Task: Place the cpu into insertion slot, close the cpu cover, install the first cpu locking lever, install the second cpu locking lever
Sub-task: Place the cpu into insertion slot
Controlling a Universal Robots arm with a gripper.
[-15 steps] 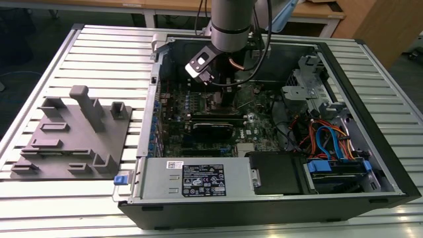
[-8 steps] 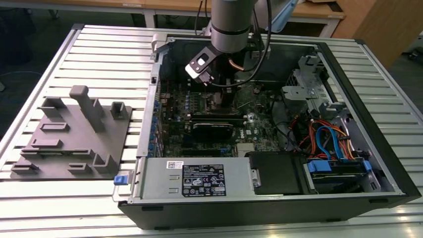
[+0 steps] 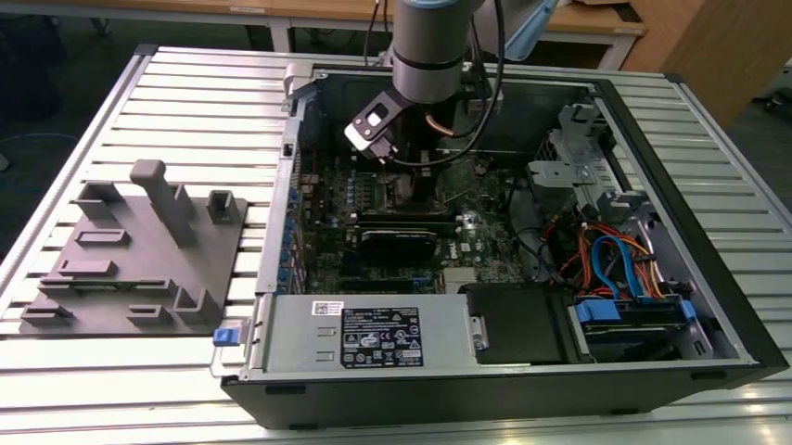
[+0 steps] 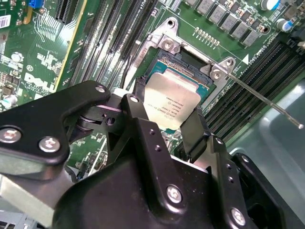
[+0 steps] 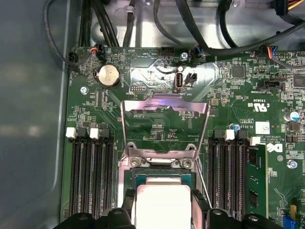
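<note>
One cpu (image 4: 174, 101) clamped by the gripper (image 4: 167, 113), right over the insertion slot (image 5: 162, 174); cpu cover (image 5: 164, 101) stands open. Risk: a tilted or offset release could bend pins.

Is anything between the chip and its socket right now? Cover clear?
Nothing visible. The tool grips the silver-topped square chip right over the dark square socket. The silver windowed cover plate stands raised beyond it, and the thin metal lever is swung aside.
</note>
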